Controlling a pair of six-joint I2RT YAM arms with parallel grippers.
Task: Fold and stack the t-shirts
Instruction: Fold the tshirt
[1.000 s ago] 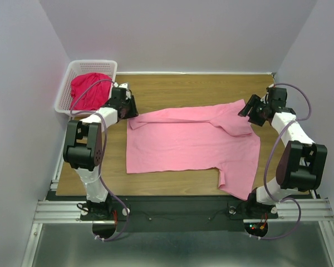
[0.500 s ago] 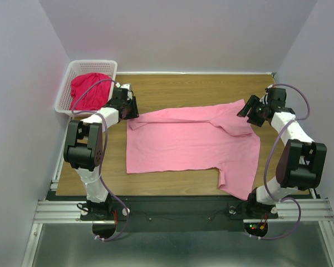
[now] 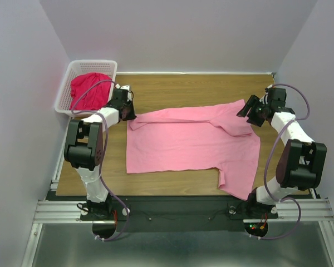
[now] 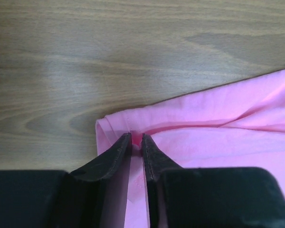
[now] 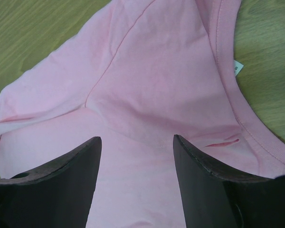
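Observation:
The light pink t-shirt (image 3: 189,139) lies spread on the wooden table, its top edge folded over and one sleeve hanging toward the near edge. My left gripper (image 3: 130,113) is at the shirt's far left corner. In the left wrist view its jaws (image 4: 136,140) are pinched on a fold of pink fabric (image 4: 218,123). My right gripper (image 3: 246,109) hovers open over the collar and shoulder area (image 5: 156,71), with nothing between its fingers (image 5: 137,140). The crimson t-shirt (image 3: 89,89) lies bunched in the basket.
The white lattice basket (image 3: 92,62) stands at the far left corner against the wall. A white size tag (image 5: 237,67) sticks out at the pink collar. Bare wood (image 3: 200,89) shows behind the shirt. Walls close the table on three sides.
My left gripper's jaws have closed on the pink shirt's far left corner. The right gripper has stayed open and nearly still.

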